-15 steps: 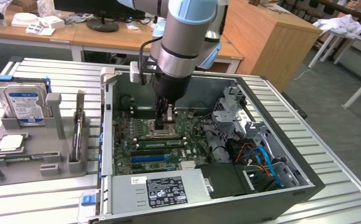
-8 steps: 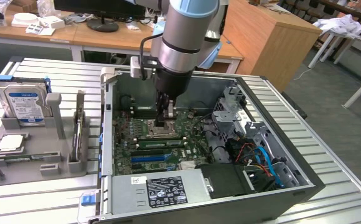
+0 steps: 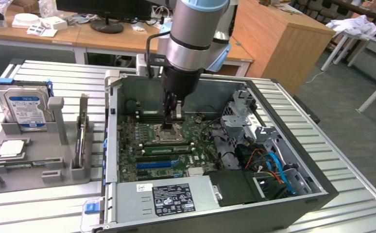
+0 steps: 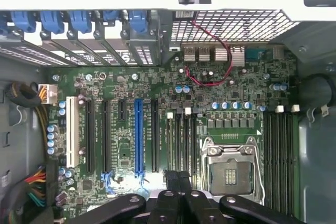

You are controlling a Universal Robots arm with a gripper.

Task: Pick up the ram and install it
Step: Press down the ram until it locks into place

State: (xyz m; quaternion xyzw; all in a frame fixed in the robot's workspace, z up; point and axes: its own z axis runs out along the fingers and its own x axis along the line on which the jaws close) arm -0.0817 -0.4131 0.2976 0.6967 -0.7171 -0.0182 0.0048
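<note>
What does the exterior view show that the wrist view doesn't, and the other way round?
The exterior view adds the arm, the hard drive standing in a grey holder on the exterior view's left, and the labelled power supply. The wrist view adds the blue card latches and a red cable. Both share the gripper, the motherboard and the CPU socket.

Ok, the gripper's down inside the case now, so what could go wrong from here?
1. The gripper hangs low over the motherboard, right beside the open CPU socket; a slight sideways drift could strike its exposed contacts.
2. The memory slots are narrow and closely packed, so a small misalignment could press on a slot wall or latch.
The gripper does not hold the ram.
</note>
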